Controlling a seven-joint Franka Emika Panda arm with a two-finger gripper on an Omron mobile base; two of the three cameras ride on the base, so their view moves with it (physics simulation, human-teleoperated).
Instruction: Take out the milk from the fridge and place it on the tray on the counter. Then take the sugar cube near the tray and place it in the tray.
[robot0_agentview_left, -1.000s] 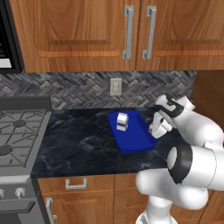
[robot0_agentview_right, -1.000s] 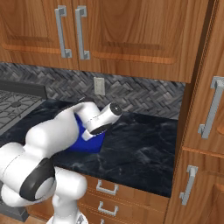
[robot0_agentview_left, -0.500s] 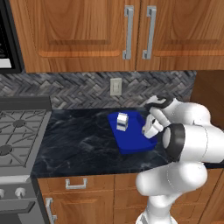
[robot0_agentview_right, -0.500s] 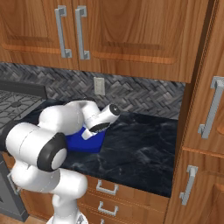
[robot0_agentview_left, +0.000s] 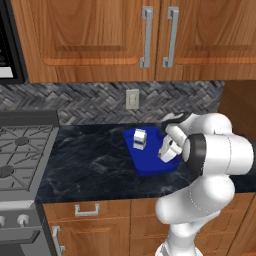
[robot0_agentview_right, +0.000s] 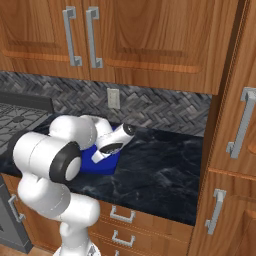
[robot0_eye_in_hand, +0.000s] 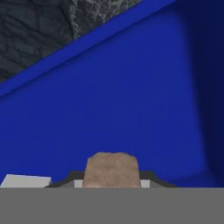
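Note:
The bright blue tray (robot0_agentview_left: 150, 162) lies on the black marbled counter (robot0_agentview_left: 90, 160). On the tray's far left part stands the milk (robot0_agentview_left: 140, 139), upright. My gripper (robot0_agentview_left: 167, 150) hangs low over the tray's right half, shut on the tan sugar cube (robot0_eye_in_hand: 112, 168). In the hand view the cube sits between the fingertips, with the tray floor (robot0_eye_in_hand: 131, 100) close beneath and a strip of counter (robot0_eye_in_hand: 35, 35) beyond the rim. From the right base view the hand (robot0_agentview_right: 102, 150) slopes down onto the tray (robot0_agentview_right: 107, 165). The fridge is out of view.
A grey gas stove (robot0_agentview_left: 20, 155) adjoins the counter on the left. Wooden wall cabinets (robot0_agentview_left: 150, 35) hang above, and a wall outlet (robot0_agentview_left: 132, 99) sits behind the tray. A tall wooden cabinet (robot0_agentview_right: 235, 125) bounds the counter on the right.
The hand has swung left and down from beside the tray's right edge to low over the tray, still shut on the sugar cube. The milk has not moved.

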